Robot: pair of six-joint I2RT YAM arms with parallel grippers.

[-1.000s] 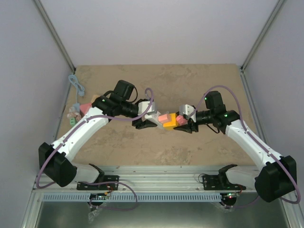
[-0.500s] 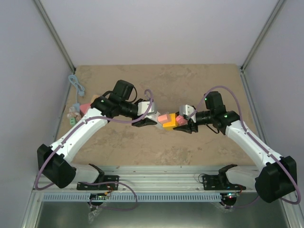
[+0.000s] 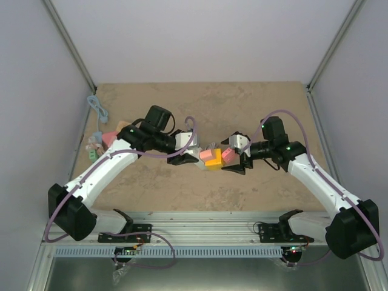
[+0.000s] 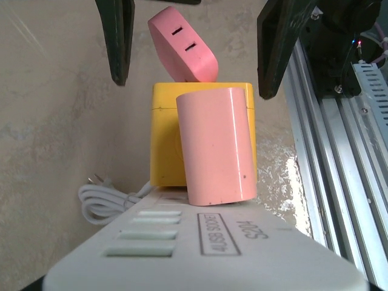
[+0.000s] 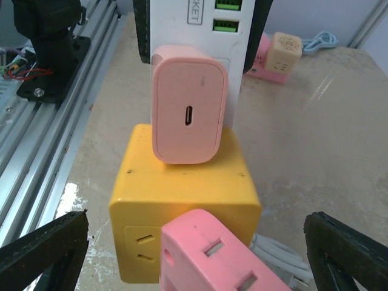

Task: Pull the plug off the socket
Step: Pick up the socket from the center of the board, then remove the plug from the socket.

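Observation:
My left gripper [image 3: 188, 147] is shut on a white power strip, the socket [image 3: 187, 142] [image 4: 200, 248] [image 5: 200, 24]; its black fingers [image 5: 140, 30] flank the strip. A pink plug [image 3: 206, 156] [image 4: 215, 145] [image 5: 188, 112] sits plugged into the strip's face. Against it lies a yellow cube socket [image 3: 213, 161] [image 4: 163, 139] [image 5: 182, 200] with a second pink adapter [image 3: 227, 154] [image 4: 182, 45] [image 5: 212, 254] on its far side. My right gripper [image 3: 231, 155] stands open around that adapter, its fingers [image 5: 42, 254] wide apart and touching nothing.
A coiled white cable [image 4: 109, 203] lies under the strip. Pink and beige cube sockets [image 3: 106, 136] [image 5: 279, 54] and a blue cable [image 3: 97, 109] sit at the table's left edge. The aluminium rail [image 3: 206, 221] runs along the near edge.
My right gripper has opened and let go of the yellow cube and pink adapter. The cluster has dropped slightly toward the near edge. The left gripper tightened on the strip.

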